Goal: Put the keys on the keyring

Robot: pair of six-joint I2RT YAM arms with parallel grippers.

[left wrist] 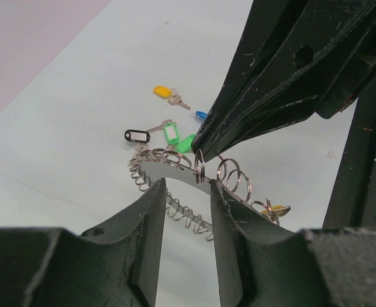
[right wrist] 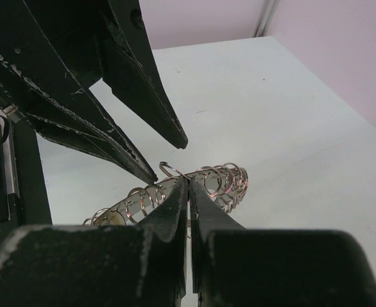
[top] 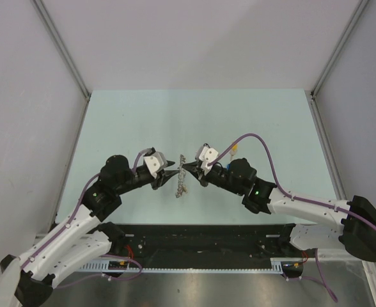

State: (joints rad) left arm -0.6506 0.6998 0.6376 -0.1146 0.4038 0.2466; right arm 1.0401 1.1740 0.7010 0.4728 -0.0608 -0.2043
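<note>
Step in hand, as I read it: getting the keyring (top: pixel 182 176) held and opened for threading, with one key already on it. The ring is mid-table between the two grippers and shows edge-on from above, so it looks stood up off the surface. The right gripper (top: pixel 188 168) has its jaws pinched on one loop of the coiled rim, with only a slit between the fingers in its own wrist view. The left gripper (top: pixel 167 174) has its jaws narrowly parted, straddling the rim. The rim crosses the gap, but I can't tell whether the pads bear on it. The other keys (left wrist: pixel 170 133) lie on the table (top: pixel 130 121) just beyond the ring: green and black heads right by the rim, yellow and blue farther off. Next move, my call: left closes to steady the rim, right lets go, fetches a key and feeds its hole onto a coil end, which needs fine alignment. Pose: both arms reach in from the near edge, elbows splayed outward, wrists facing each other, fingertips almost meeting at the ring.
</note>
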